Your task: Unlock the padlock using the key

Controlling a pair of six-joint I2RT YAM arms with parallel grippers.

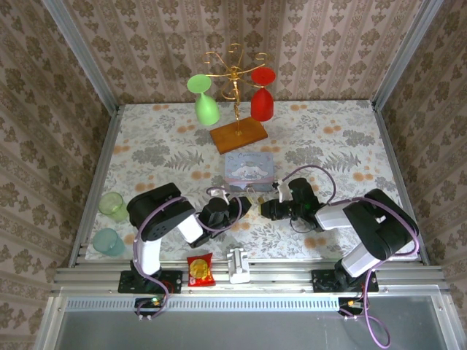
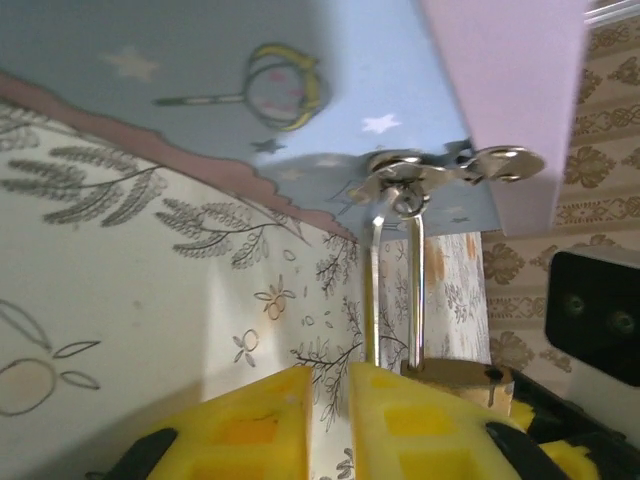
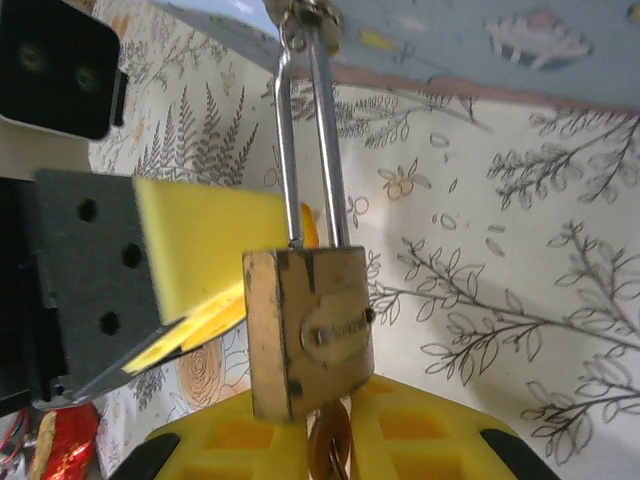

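The brass padlock [image 3: 308,335] hangs by its thin silvery shackle [image 3: 310,150] from the hasp [image 2: 445,170] of the blue-grey tin box [image 1: 249,169]. The key [image 3: 330,445] sticks into the padlock's underside, and my right gripper [image 3: 335,455] is shut on its bow. My left gripper [image 2: 328,420] is shut to a thin slit with nothing in it. The padlock body [image 2: 462,378] lies just outside its right finger [image 2: 420,425], touching or nearly so. From above, both grippers [image 1: 237,206] [image 1: 261,208] meet at the padlock [image 1: 252,198] in front of the box.
A gold wire rack [image 1: 235,76] on a wooden base holds a green glass [image 1: 204,102] and a red glass [image 1: 262,98] behind the box. Two green cups [image 1: 111,203] stand at the left edge. A red snack packet [image 1: 201,270] and a white part [image 1: 238,264] lie at the front rail.
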